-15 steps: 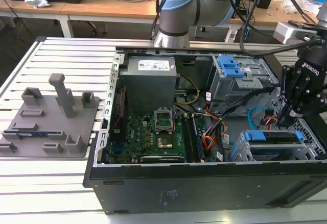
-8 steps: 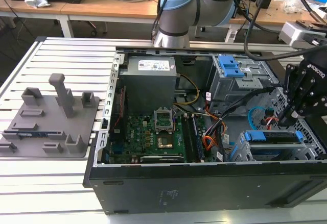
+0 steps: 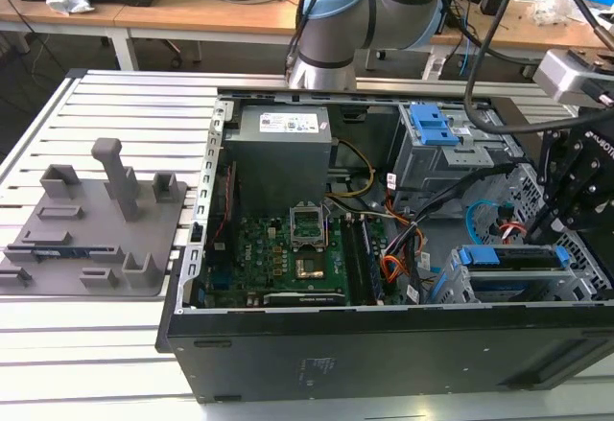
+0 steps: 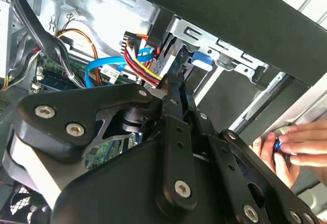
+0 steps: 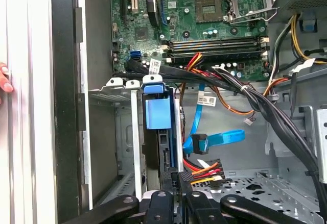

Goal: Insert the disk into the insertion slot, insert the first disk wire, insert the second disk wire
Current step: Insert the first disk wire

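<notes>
the blue-framed disk (image 5: 157, 113) is sitting inside the slot (image 5: 115, 83). the gripper (image 5: 179, 192) is seemingly pinching the wire plug (image 5: 186, 177) beside it: likely light, stiff plastic on springy wires (image 5: 207, 169), best held by its flat sides.

The disk (image 5: 157, 113) sits in a bright blue carrier; the insertion slot (image 3: 449, 292) is perforated grey. Blue cable (image 5: 219, 138); red, yellow, orange wires (image 5: 207, 169); green motherboard (image 5: 204, 9); black hand (image 5: 178, 197).
</notes>
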Action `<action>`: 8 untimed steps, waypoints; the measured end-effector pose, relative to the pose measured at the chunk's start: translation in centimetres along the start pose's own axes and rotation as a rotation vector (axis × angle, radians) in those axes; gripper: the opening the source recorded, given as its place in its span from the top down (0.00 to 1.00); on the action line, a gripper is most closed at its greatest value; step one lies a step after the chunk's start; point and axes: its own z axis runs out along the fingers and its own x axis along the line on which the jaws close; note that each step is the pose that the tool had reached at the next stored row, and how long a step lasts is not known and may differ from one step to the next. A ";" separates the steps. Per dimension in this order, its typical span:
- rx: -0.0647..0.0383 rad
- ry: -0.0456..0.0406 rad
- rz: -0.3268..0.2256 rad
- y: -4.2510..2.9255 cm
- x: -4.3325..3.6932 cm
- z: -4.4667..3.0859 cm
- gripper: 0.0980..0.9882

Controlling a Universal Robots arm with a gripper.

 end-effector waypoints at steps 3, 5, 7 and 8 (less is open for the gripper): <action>0.001 -0.0032 0.000 0.00 0.10 0.00 0.93; 0.004 -0.0186 -0.001 -0.01 0.44 0.03 0.93; 0.006 -0.0355 -0.002 -0.04 0.74 0.03 0.93; 0.006 -0.0462 -0.003 -0.06 0.98 0.06 0.93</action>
